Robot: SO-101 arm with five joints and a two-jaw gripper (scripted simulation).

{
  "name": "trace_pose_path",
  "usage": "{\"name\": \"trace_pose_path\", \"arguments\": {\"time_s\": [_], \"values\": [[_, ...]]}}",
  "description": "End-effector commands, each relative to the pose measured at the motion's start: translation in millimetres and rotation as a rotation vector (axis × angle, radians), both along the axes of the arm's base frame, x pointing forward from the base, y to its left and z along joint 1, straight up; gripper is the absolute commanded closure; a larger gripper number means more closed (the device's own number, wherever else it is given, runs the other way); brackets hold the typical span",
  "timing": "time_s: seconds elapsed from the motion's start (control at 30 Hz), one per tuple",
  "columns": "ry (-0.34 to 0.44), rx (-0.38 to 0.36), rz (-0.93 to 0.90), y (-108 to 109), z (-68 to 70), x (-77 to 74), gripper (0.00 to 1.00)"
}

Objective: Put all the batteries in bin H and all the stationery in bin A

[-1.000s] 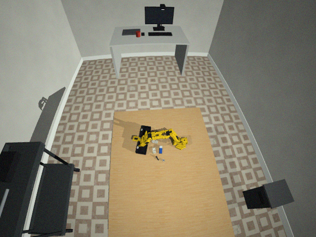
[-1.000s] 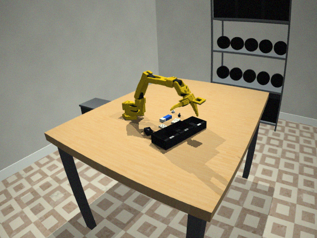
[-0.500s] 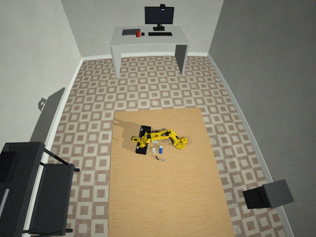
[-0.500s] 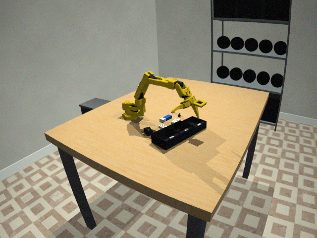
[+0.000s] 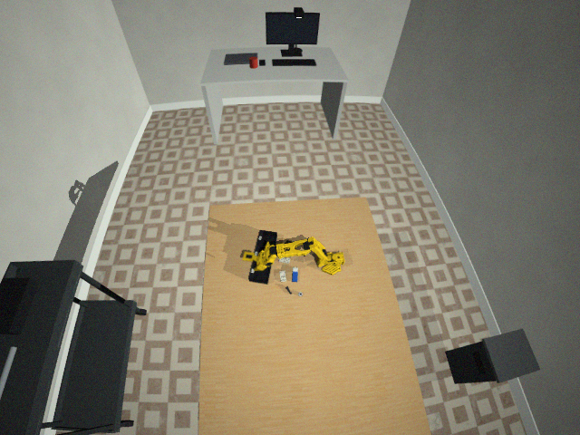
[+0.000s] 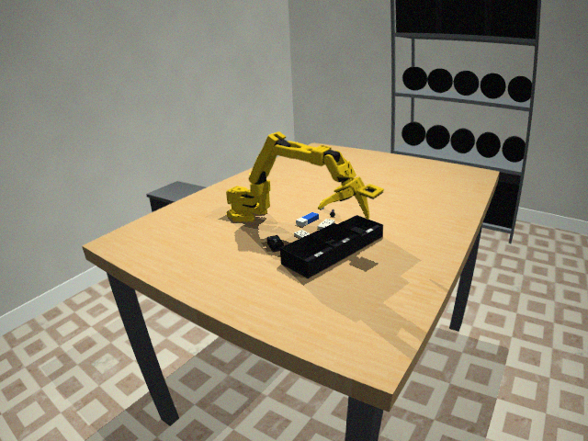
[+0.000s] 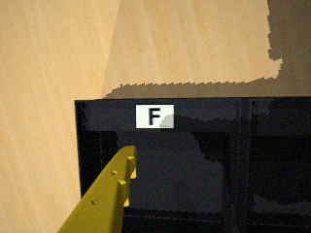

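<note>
Gripper, yellow and angular, has its fingers wide apart by the black rectangular bin row, whose compartment is labelled F, away from the wood-grained tabletop's edges.

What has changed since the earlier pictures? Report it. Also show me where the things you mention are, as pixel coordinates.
The tool [image 5: 262,261] [image 6: 343,212] [image 7: 131,150] moved slightly downward, toward the black bins [image 5: 258,276] [image 6: 307,266] [image 7: 109,116]. It is open; nothing was taken hold of or let go. The bins and blue-and-white block [image 5: 294,275] [image 6: 307,219] stayed put.
</note>
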State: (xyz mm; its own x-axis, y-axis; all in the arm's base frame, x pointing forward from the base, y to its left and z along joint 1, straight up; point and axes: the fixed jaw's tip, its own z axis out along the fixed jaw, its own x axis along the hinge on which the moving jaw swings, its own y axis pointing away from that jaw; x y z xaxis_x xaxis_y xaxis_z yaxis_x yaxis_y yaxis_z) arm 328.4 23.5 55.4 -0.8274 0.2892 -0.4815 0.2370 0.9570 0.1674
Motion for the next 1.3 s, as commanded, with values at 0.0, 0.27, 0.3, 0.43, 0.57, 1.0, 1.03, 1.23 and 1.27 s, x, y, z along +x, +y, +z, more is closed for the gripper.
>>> {"name": "trace_pose_path", "arguments": {"time_s": [0.0,0.27,0.3,0.43,0.57,1.0,1.03,1.23,1.27], "values": [[-0.07,0.007,0.004,3.3,15.9,8.3,0.0],[-0.07,0.007,0.004,3.3,15.9,8.3,0.0],[-0.07,0.007,0.004,3.3,15.9,8.3,0.0],[-0.07,0.007,0.004,3.3,15.9,8.3,0.0],[-0.07,0.007,0.004,3.3,15.9,8.3,0.0],[-0.077,0.008,0.004,3.4,18.1,8.7,0.0],[-0.081,0.008,0.004,3.4,19.5,8.9,0.0],[-0.133,0.011,0.004,3.5,35.5,10.7,0.0],[-0.145,0.012,0.004,3.5,39.2,11.1,0.0]]}}
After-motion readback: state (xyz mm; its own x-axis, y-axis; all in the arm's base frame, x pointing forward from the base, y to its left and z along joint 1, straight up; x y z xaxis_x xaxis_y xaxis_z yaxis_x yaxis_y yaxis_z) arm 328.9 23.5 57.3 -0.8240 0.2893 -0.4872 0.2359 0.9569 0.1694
